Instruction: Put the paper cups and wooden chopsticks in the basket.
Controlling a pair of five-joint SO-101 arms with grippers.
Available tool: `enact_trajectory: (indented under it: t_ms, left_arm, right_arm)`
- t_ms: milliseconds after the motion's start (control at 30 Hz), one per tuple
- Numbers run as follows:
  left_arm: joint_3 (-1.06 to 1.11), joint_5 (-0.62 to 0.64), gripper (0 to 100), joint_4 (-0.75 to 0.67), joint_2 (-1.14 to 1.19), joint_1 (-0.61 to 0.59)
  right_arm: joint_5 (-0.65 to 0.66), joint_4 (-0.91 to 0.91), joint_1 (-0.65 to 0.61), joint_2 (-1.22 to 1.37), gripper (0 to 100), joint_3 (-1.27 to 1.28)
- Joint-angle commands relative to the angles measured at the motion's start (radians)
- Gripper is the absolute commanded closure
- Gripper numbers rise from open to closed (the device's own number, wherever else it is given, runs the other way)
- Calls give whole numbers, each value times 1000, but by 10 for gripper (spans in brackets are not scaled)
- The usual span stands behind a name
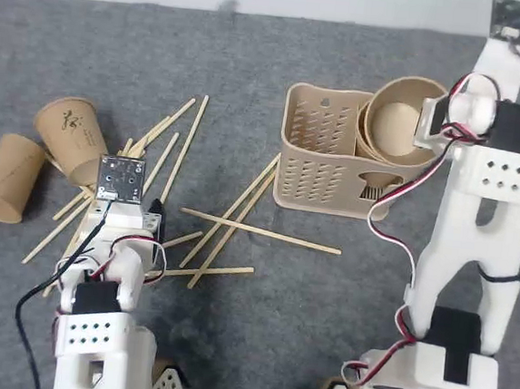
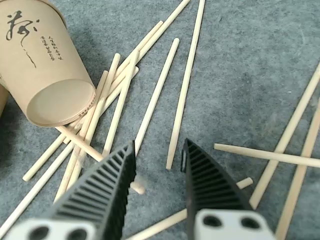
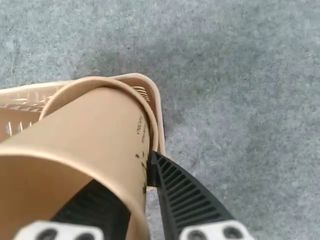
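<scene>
My right gripper [image 3: 142, 172] is shut on the wall of a paper cup [image 3: 85, 150], one finger inside and one outside. The cup [image 1: 401, 125] sits tilted in the right end of the beige slotted basket [image 1: 323, 150], nested into another cup's rim [image 3: 100, 82]. Two more paper cups lie on their sides at the left, one near my left gripper [image 1: 69, 132] and one farther left [image 1: 5, 177]. Several wooden chopsticks [image 1: 231, 215] are scattered on the grey carpet. My left gripper [image 2: 159, 160] is open just above the chopsticks [image 2: 155, 97], beside the nearer cup [image 2: 42, 70].
The grey carpet [image 1: 281, 60] covers the whole work surface. One long chopstick [image 1: 261, 231] lies between the two arms, in front of the basket. The right arm's white body [image 1: 475, 232] stands to the right of the basket.
</scene>
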Motion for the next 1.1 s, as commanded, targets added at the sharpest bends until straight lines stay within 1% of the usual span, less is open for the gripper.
enact_trajectory:
  t_ms: [0,67,167,233,267,400,467,500,600,667,733,833,967,1067]
  left_arm:
    - [-5,-6,859,-34,-14,-2]
    - [-5,-6,859,-34,-14,-3]
    - [-5,-6,859,-34,-14,-3]
    - [-5,-6,859,-34,-14,-3]
    - [-5,-6,859,-34,-14,-3]
    - [-5,-6,859,-34,-14,-3]
    - [-5,-6,859,-34,-14,-3]
    - [-5,-6,859,-34,-14,-3]
    - [-5,-6,859,-34,-14,-3]
    - [-5,-6,859,-34,-14,-3]
    - [-5,-6,859,-34,-14,-3]
    - [-5,-6,859,-34,-14,-3]
    - [-5,-6,859,-31,-14,-3]
    - [-5,-6,859,-29,-14,-3]
  right_arm:
    - [31,28,-10,-1,986,-11]
    - [57,21,-19,-1,946,-12]
    - [43,-22,-24,-13,842,-18]
    - [43,-25,-25,-13,793,-74]
    - [43,-19,-24,-13,784,-107]
    - [44,45,-19,-15,800,-273]
    - [44,45,-7,-44,826,-282]
    - [44,45,-4,-71,854,-273]
    - [46,44,-7,-179,994,-189]
    - [43,41,-7,-269,975,-103]
    - [44,35,-7,-360,995,-11]
    - [49,-15,-7,-483,991,135]
    - [71,-185,-7,-619,991,410]
    - [72,-386,-22,-707,991,654]
